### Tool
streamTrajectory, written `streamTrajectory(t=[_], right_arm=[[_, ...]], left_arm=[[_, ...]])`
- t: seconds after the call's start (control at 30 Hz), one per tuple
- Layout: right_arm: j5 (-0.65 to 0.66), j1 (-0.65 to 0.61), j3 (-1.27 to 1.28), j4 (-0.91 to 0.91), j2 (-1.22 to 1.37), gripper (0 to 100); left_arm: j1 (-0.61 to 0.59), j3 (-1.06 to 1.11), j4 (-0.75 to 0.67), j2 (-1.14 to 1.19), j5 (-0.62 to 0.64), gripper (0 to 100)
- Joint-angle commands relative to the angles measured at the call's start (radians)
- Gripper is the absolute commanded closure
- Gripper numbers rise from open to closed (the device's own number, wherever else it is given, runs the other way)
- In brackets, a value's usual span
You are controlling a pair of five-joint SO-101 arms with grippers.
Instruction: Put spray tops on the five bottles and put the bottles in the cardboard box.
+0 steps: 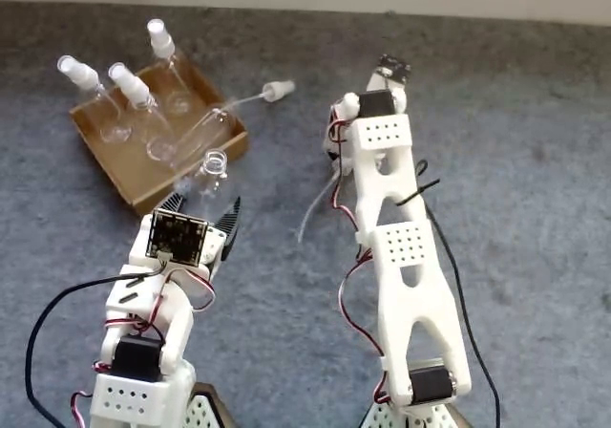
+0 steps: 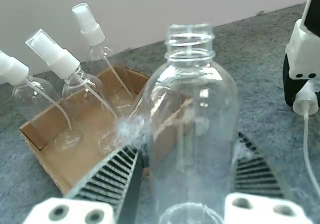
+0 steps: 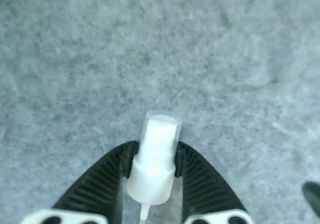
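Left gripper [image 2: 190,151] jaws clasp the uncapped bottle [image 2: 192,109] between them. From above, the box [image 1: 95,146] lies at its 10 o'clock. Right gripper [image 3: 156,148] jaws pinch a top [image 3: 152,174].

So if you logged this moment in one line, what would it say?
left gripper: shut on uncapped bottle | right gripper: shut on spray top | cardboard box: three capped bottles, one uncapped lying tilted
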Motion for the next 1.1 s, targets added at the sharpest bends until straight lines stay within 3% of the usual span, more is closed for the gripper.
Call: streamTrajectory(t=[0.0,0.13,0.67,1.07], right_arm=[[0.249,0.081,-0.11,0.019,-0.119,99.3],[0.364,0.11,-0.11,0.021,-0.216,99.4],[0.365,0.196,-0.108,0.025,-0.73,99.4],[0.367,0.288,-0.108,0.025,-0.949,99.4]], left_arm=[[-0.004,0.022,-0.014,-0.002,0.011,88],[-0.004,0.022,-0.014,-0.002,0.011,88],[0.166,0.022,0.029,-0.002,0.011,88],[0.257,0.022,0.078,-0.004,0.011,88]])
